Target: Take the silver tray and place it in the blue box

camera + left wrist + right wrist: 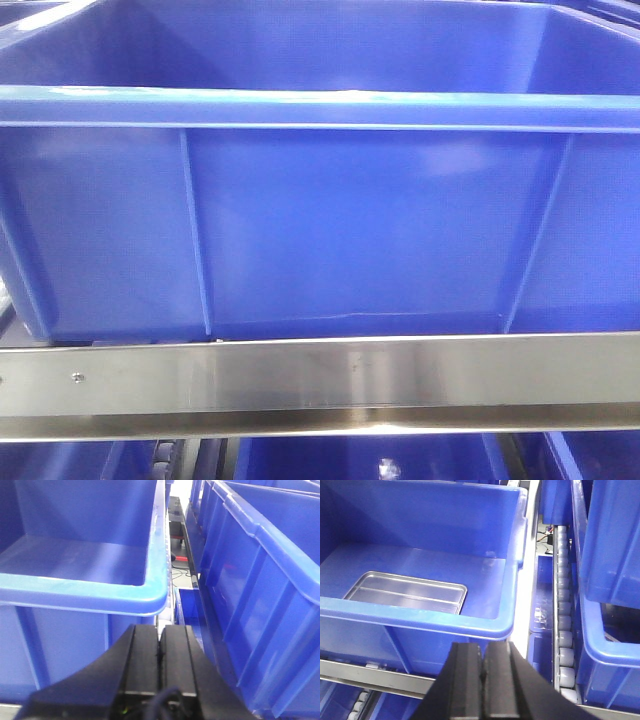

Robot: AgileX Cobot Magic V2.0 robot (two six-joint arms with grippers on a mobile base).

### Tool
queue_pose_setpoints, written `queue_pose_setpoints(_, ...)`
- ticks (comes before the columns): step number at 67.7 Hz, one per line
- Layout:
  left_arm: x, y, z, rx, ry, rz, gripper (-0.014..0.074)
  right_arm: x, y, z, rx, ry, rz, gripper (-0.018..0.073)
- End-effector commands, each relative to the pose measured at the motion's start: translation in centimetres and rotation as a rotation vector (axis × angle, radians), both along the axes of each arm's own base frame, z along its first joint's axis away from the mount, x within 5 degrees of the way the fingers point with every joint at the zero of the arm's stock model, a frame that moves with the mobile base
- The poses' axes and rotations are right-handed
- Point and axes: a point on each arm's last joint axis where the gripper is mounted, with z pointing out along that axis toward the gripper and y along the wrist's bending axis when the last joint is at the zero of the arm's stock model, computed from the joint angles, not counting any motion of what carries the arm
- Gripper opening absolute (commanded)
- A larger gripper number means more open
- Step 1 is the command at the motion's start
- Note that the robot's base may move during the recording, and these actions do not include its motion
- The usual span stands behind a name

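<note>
The silver tray (407, 593), shiny with two straight ridge lines, lies flat on the floor of the blue box (470, 622) at its near left in the right wrist view. My right gripper (483, 652) is shut and empty, outside the box below its near rim. In the left wrist view my left gripper (160, 632) is shut with nothing in it, just below the corner of a blue box (100, 595) whose inside shows no tray. The front view is filled by the ribbed wall of the blue box (350, 230).
A steel rail (320, 385) runs under the box. More blue crates (265, 580) stand close on the right. A line of grey rollers (564, 630) runs between the crates, with another crate (610, 570) to its right. Lower crates sit beneath the rail.
</note>
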Motion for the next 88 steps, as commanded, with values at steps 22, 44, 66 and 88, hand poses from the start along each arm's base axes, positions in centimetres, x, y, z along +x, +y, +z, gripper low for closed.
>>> queue_pose_setpoints(22,-0.2,0.0,1.0,-0.012,-0.114,-0.001,-0.0105,0.1,0.1,1.4,-0.008,-0.096,0.01,0.0056)
queue_pose_setpoints(44,-0.2,0.0,1.0,-0.012,-0.114,-0.001,-0.0105,0.1,0.1,1.7,-0.006,-0.125,-0.017,0.0056)
queue_pose_setpoints(66,-0.2,0.0,1.0,-0.012,-0.114,-0.001,-0.0105,1.7,1.5,-1.2,-0.094,-0.221,-0.137,0.0056)
queue_pose_setpoints(88,-0.2,0.0,1.0,-0.012,-0.114,-0.001,-0.0105,3.4,1.4,-8.2,-0.052,-0.344,-0.219,0.0056)
